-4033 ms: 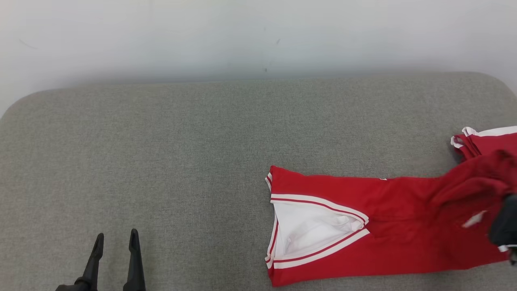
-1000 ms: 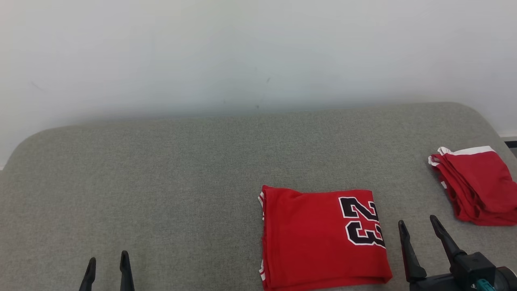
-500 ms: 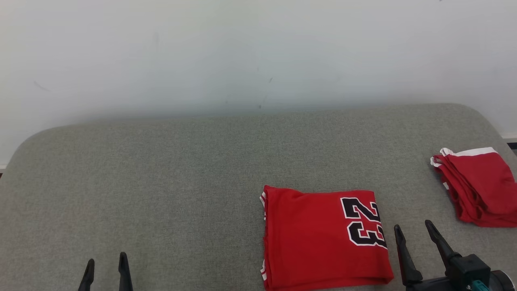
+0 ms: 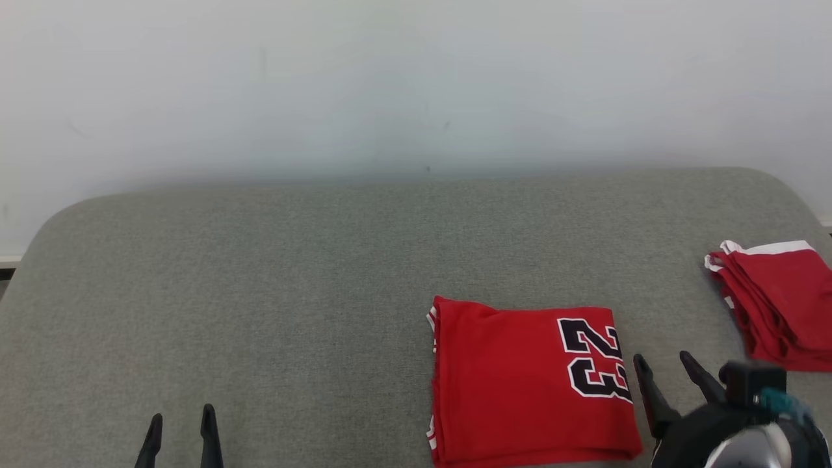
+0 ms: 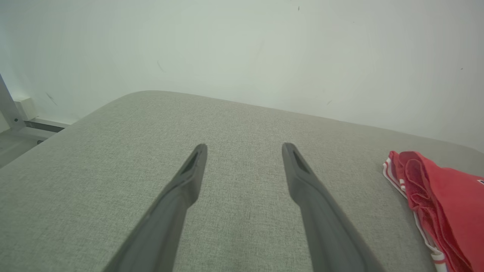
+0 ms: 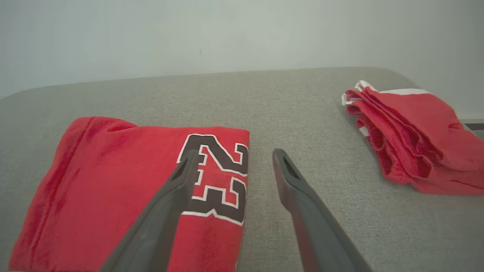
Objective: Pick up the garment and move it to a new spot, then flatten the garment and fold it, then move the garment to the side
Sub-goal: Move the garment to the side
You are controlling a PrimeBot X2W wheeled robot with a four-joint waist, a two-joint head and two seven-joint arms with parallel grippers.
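Observation:
The garment [image 4: 520, 383] is a red jersey with a black "23", folded into a flat rectangle on the grey padded surface [image 4: 260, 273], right of centre near the front edge. It also shows in the right wrist view as the garment [image 6: 113, 189] and at the right edge of the left wrist view as the garment [image 5: 442, 204]. My right gripper [image 4: 663, 367] hovers open just right of the jersey, holding nothing; in its own view the right gripper [image 6: 234, 155] stands over the jersey's right edge. My left gripper [image 4: 181, 419] is open and empty at the lower left, far from the jersey; its own view shows the left gripper [image 5: 244, 145] over bare surface.
A second folded red garment [image 4: 780, 305] with white trim lies at the far right edge of the surface, also seen as the red pile [image 6: 408, 132]. A pale wall [image 4: 416, 84] backs the surface. A metal frame [image 5: 15, 117] stands beyond the left corner.
Four seconds ago the jersey lay long and half unfolded with the right gripper on it; now it is a folded rectangle and the right gripper is off it. Over the last second the camera shifted slightly.

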